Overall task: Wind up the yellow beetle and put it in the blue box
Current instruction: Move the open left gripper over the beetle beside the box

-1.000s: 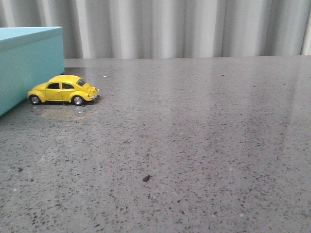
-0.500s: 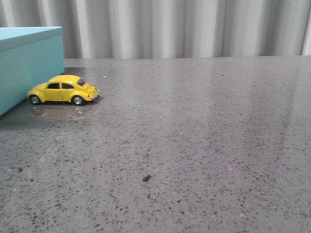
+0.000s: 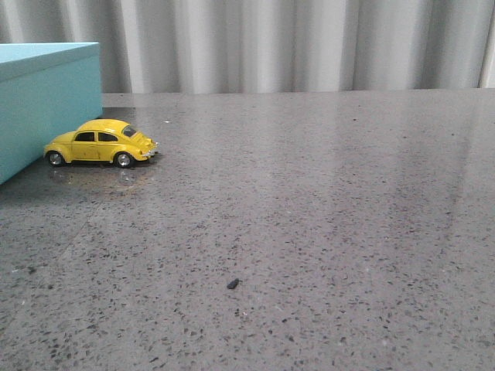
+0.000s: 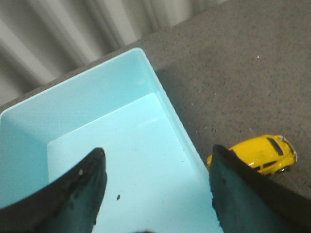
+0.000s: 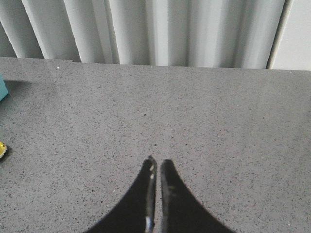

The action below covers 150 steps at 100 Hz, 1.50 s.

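Note:
The yellow beetle (image 3: 101,144) stands on its wheels on the grey table, next to the blue box (image 3: 46,100) at the far left. In the left wrist view the beetle (image 4: 260,153) sits just outside the box wall (image 4: 170,109). The box is open, with nothing but a dark speck inside. My left gripper (image 4: 155,167) is open and empty above the box interior, one finger partly covering the car. My right gripper (image 5: 158,164) is shut and empty over bare table, far from both. Neither gripper shows in the front view.
The table is grey speckled stone (image 3: 309,216) with a small dark crumb (image 3: 232,284) near the front. A pleated grey curtain (image 3: 294,42) runs along the table's far edge. A sliver of the beetle (image 5: 2,149) and of the box (image 5: 2,87) show in the right wrist view.

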Each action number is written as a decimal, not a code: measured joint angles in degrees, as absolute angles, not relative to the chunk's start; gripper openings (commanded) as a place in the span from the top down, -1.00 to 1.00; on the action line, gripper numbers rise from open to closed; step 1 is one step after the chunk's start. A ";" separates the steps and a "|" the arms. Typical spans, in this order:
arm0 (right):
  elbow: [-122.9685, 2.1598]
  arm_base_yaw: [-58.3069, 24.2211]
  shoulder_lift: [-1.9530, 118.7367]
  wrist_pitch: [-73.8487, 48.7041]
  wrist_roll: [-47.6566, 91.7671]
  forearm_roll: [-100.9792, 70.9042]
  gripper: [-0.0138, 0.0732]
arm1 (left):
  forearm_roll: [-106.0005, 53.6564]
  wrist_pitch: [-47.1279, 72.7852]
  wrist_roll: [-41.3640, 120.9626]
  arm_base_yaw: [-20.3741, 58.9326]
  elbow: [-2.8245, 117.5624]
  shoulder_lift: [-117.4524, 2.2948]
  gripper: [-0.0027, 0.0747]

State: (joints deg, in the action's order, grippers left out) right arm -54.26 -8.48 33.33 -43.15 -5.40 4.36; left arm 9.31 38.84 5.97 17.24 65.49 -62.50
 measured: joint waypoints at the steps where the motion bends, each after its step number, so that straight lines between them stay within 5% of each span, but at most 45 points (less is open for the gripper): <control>1: -54.26 -8.48 33.33 -43.15 -5.40 4.36 0.78 | 9.16 39.69 6.36 17.24 65.82 -62.90 -0.17; 48: -54.26 -8.48 33.33 -43.15 -5.40 4.32 0.78 | -0.42 52.88 40.99 21.61 77.94 -73.38 -0.17; 150: -54.26 -8.48 33.33 -43.05 -5.40 4.23 0.78 | 11.39 50.44 50.53 30.78 78.05 -95.79 -0.17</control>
